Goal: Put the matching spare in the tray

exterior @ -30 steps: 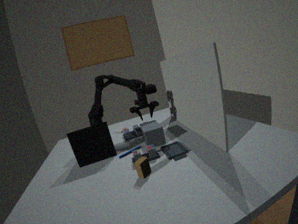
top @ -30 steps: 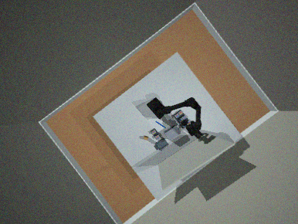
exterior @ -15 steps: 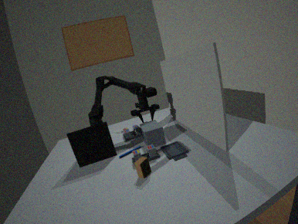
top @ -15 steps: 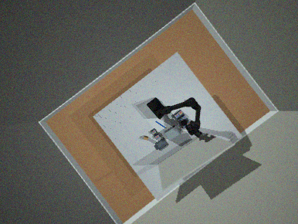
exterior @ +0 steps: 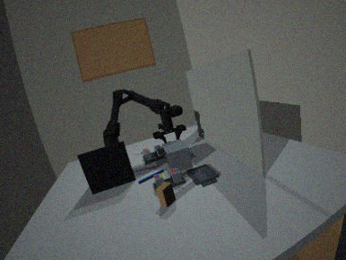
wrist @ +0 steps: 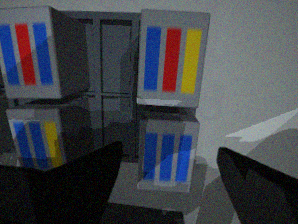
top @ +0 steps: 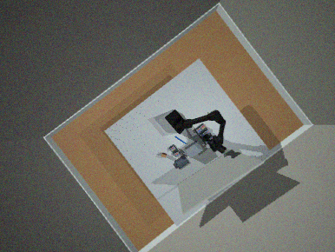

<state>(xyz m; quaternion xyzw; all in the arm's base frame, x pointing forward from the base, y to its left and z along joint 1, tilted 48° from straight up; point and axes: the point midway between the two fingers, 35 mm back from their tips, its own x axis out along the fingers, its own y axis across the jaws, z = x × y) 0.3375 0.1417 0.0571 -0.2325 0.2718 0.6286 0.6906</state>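
My gripper [wrist: 169, 151] [exterior: 171, 140] is open and empty, above the dark rack [wrist: 95, 50] of spares. In the wrist view a grey spare with three blue stripes [wrist: 167, 157] shows between the fingertips. A blue-red-yellow spare [wrist: 172, 60] is above it in the picture, a blue-red-blue spare [wrist: 30, 55] at upper left, a blue-blue-yellow spare [wrist: 37, 142] below that. A dark grey tray [top: 181, 162] [exterior: 203, 174] lies on the table. Small units with coloured marks [exterior: 176, 170] stand beside it; I cannot tell which is the mounted unit, or read its back.
A grey box [exterior: 179, 154] stands between the rack and the tray. A blue pen [top: 180, 140] [exterior: 151, 176] and an orange-brown block [top: 162, 155] [exterior: 166, 195] are near the small units. A black panel [top: 174, 121] [exterior: 108, 168] stands by the arm's base. A tall pale panel [exterior: 229, 108] rises beyond the tray.
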